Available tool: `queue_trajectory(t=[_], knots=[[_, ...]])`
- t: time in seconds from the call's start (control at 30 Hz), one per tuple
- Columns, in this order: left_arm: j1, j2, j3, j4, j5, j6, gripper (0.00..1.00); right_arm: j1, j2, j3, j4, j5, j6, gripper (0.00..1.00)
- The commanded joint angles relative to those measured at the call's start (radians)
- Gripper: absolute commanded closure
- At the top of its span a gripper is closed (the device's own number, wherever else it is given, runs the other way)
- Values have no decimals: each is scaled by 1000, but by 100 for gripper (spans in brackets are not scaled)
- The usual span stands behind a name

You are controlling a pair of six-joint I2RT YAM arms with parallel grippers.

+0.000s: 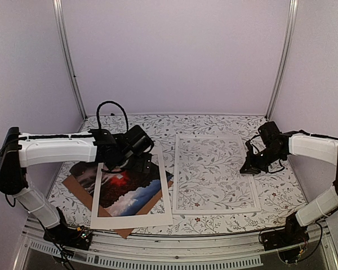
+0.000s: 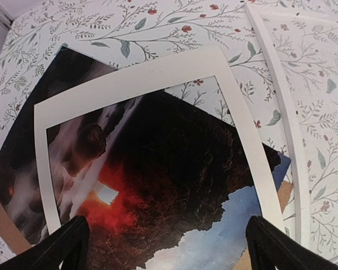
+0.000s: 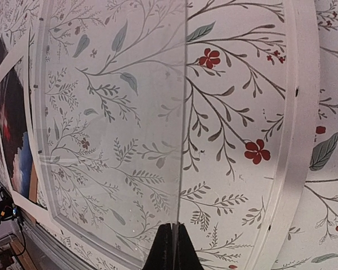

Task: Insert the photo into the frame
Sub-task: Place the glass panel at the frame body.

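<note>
The photo (image 1: 127, 188) (image 2: 174, 169), dark with a red glow and a blue patch, lies at the left on the floral table. A wide white mat (image 1: 132, 219) (image 2: 135, 79) rests askew on top of it. My left gripper (image 1: 138, 164) (image 2: 168, 225) hovers open just above the photo, its fingers wide apart and holding nothing. The white-rimmed frame (image 1: 214, 211) (image 3: 299, 140) lies flat in the middle-right. My right gripper (image 1: 249, 167) (image 3: 173, 226) is shut on the right edge of the clear pane (image 3: 183, 112), which I see edge-on over the frame's right side.
A brown backing board (image 1: 79, 185) (image 2: 8, 230) lies under the photo, sticking out at the left and at the front. The frame's left rim (image 2: 281, 112) runs close beside the mat. Aluminium posts and pale walls enclose the table.
</note>
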Motion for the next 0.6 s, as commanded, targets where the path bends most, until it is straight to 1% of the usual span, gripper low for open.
queue_trajectory(t=[0.0, 0.57], knots=[[-12, 8, 12, 15, 2, -10, 0, -4, 14, 36, 2, 41, -25, 100], [-18, 17, 14, 14, 2, -11, 0, -3, 32, 45, 5, 48, -36, 100]])
